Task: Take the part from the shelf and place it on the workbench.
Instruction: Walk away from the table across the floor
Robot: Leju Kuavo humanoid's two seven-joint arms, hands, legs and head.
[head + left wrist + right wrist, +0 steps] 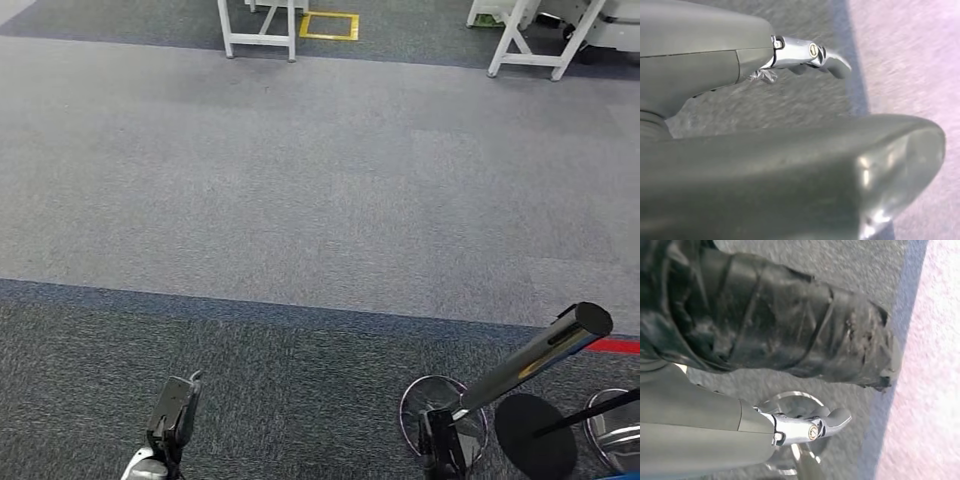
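A dark, crinkled part (791,315) is being held in the right hand (441,445) at five o'clock. The left hand (173,415) (seven o'clock) is being kept empty, fingers extended, over grey carpet (302,180). White frames (260,30) are being shown at twelve o'clock.

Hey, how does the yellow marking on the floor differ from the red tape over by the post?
The yellow marking is a closed square outline; the red tape shows as a short straight strip. The yellow marking lies far off beside a white table frame; the red tape lies nearer, partly hidden behind the stanchion post. Both lie flat on dark carpet.
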